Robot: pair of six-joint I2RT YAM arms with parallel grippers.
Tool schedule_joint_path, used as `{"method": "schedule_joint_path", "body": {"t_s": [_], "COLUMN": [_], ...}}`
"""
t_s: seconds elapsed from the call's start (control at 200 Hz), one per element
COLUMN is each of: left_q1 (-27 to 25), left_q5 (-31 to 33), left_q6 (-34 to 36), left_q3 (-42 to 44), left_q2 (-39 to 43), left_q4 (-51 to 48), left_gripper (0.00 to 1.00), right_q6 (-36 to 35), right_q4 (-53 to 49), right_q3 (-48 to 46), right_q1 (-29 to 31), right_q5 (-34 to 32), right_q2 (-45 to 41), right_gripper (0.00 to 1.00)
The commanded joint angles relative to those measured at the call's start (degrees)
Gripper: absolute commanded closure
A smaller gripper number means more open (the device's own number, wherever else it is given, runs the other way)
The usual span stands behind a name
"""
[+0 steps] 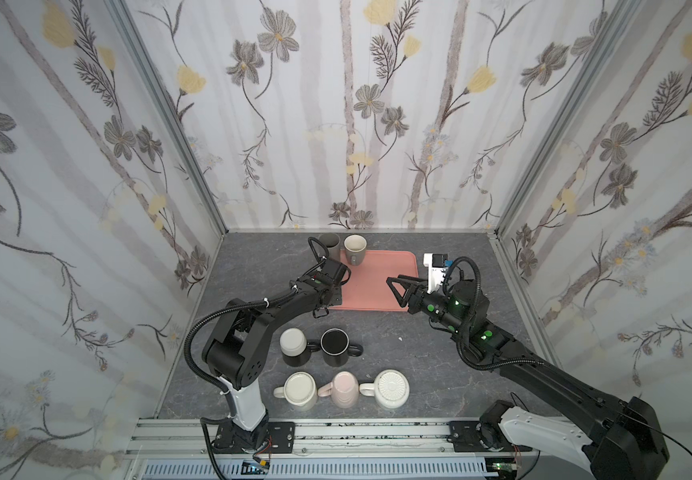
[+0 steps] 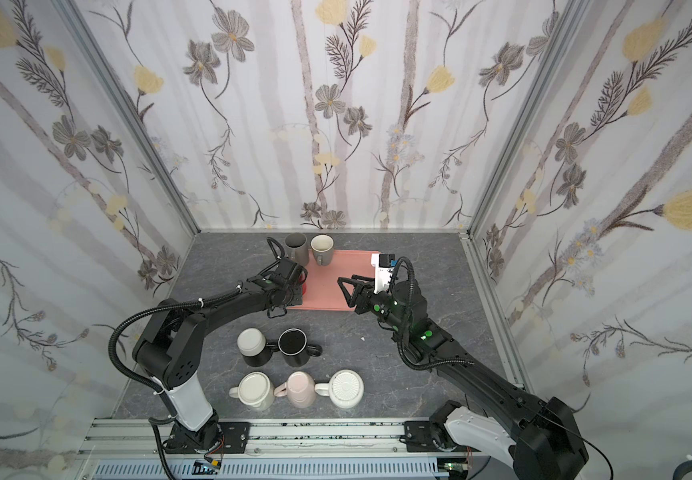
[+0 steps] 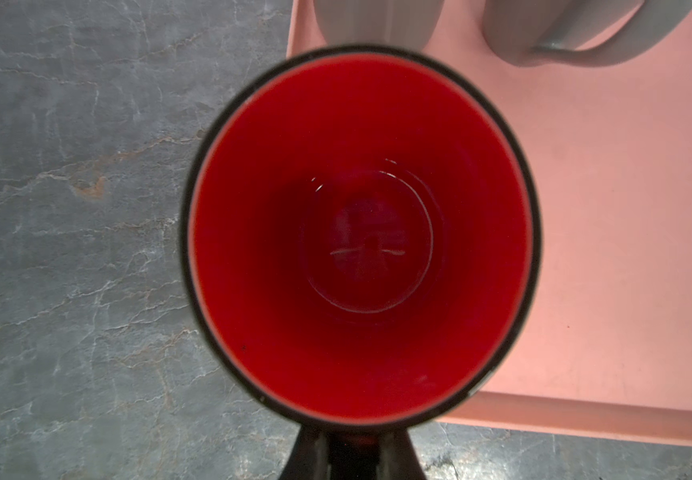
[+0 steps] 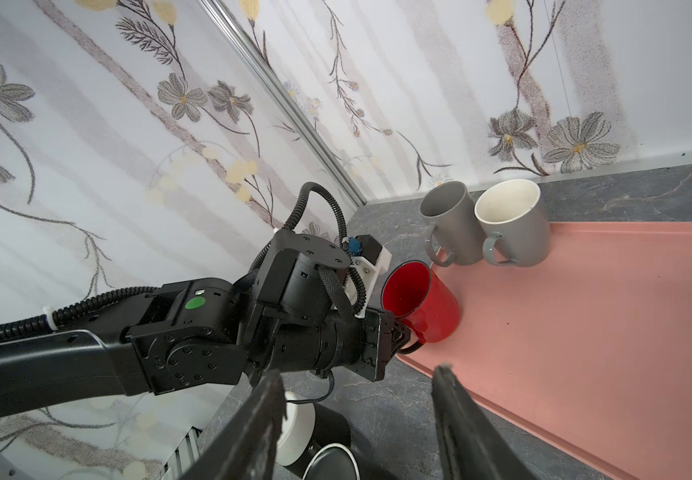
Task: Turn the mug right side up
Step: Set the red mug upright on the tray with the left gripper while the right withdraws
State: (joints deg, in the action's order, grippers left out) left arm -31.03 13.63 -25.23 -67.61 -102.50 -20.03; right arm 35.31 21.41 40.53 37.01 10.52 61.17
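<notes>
Arms are reaching over the tray (image 1: 373, 284), left gripper (image 4: 406, 336) clamping red mug (image 4: 423, 305) at its left edge (handle hidden in both top views), right gripper (image 1: 395, 281) half-open, empty.

No text, label, brand or number can be read in any view. A faint pale mark is seen at the bottom of the red ceramic mug with a dark rim (image 3: 371, 249) in the left wrist view, but it is too blurred to be made out as lettering. Plain green round stickers (image 1: 430, 308) are carried on the black casing of the right arm (image 1: 543, 374); no characters are shown on them.
</notes>
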Motion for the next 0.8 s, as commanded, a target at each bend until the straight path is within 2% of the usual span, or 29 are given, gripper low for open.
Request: {"method": "schedule_joint_path", "body": {"t_s": [0.0, 0.47, 0.699, 0.794], "left_q1": [-0.34, -1.03, -0.99, -1.0], "left_q5": [1.65, 3.11, 2.07, 2.13], "left_q6": [0.26, -1.07, -1.43, -1.83], "left_q3": [-1.05, 0.85, 0.89, 1.67], "left_q2": [0.13, 0.58, 1.59, 3.32], "left_q4": [0.33, -2.26, -1.43, -0.77], "left_gripper": [1.0, 1.0, 0.67, 0.6], "right_q6": [-0.43, 0.33, 0.2, -0.61], "right_q4": [0.97, 1.88, -0.28, -2.03], "right_q3": [-0.07, -0.95, -1.03, -0.69], "right_q1": [-0.19, -0.33, -0.34, -0.32], "right_q5": [-0.1, 0.35, 0.19, 0.74], "right_q2": [-0.43, -0.73, -1.39, -1.18], "right_gripper": [0.43, 0.4, 0.29, 0.27]}}
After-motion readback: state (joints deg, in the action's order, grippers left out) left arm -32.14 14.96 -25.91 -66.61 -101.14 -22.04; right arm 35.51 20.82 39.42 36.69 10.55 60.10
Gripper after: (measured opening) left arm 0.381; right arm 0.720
